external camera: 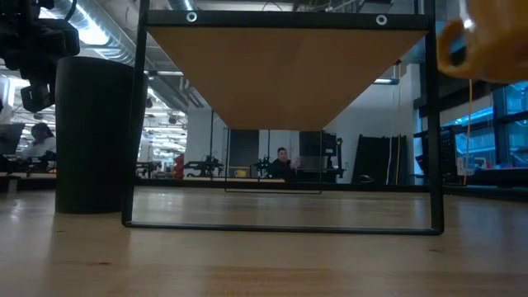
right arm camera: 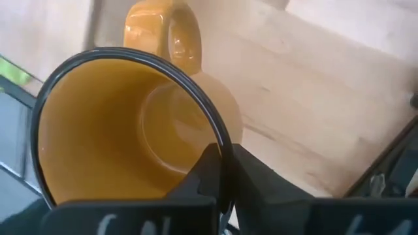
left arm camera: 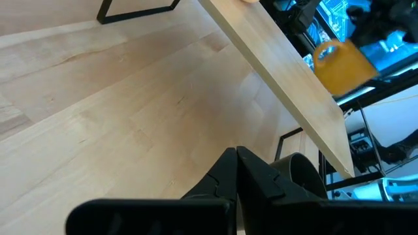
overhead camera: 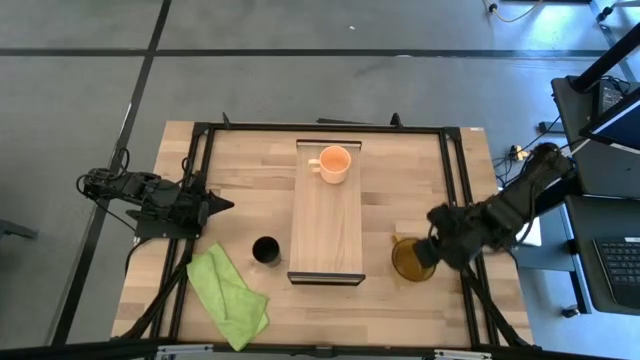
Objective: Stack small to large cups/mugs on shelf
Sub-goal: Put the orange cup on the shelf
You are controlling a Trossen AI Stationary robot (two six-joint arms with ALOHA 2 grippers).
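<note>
The amber-yellow mug (overhead camera: 408, 260) is off the table to the right of the shelf (overhead camera: 325, 215), and my right gripper (overhead camera: 432, 250) is shut on it. It shows high at the right of the low view (external camera: 487, 45). The peach-orange mug (overhead camera: 335, 163) stands on the shelf's far end. The small black cup (overhead camera: 266, 250) stands on the tabletop just left of the shelf's near end. My left gripper (overhead camera: 218, 205) is shut and empty over the table's left side. My right gripper pinches the amber mug's rim (right arm camera: 219, 140), one finger inside the mug and one outside, about a quarter turn round from the handle (right arm camera: 166, 36). The fingers slant down from the table's right side. The mug is lifted clear of the table, its opening upward.
A green cloth (overhead camera: 228, 295) lies at the near left of the table. The shelf stands on a thin black frame (external camera: 280, 227), its board raised above the tabletop. Bare board lies between the peach mug and the shelf's near end.
</note>
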